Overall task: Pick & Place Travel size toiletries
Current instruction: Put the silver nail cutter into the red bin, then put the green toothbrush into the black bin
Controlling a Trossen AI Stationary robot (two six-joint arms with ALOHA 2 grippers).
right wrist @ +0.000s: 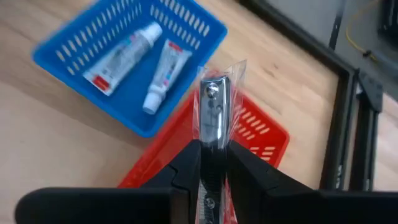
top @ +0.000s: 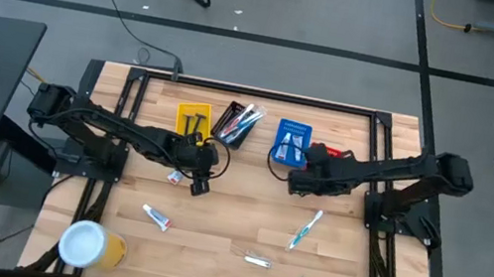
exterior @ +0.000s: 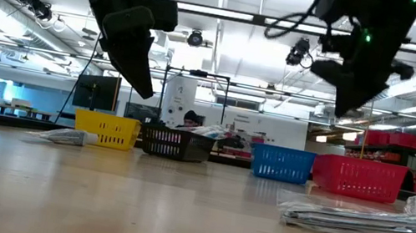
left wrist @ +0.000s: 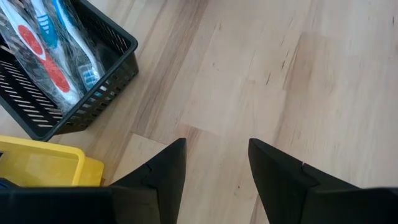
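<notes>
The right claw [right wrist: 214, 163] pinches a wrapped silvery nail clipper [right wrist: 213, 112] above the red basket [right wrist: 258, 134], just beside the blue basket [right wrist: 199, 31] holding two white tubes [right wrist: 124, 56]. The left claw [left wrist: 214, 168] hangs spread and empty over bare bench [left wrist: 280, 74] near the black basket [left wrist: 93, 81] of toothbrushes [left wrist: 59, 37] and the yellow basket [left wrist: 43, 168]. Loose on the bench — two tubes [top: 156, 217], a toothbrush [top: 305, 229], two clear-wrapped items [top: 257, 259] — with a yellow cup [top: 90, 245] at the front left corner.
</notes>
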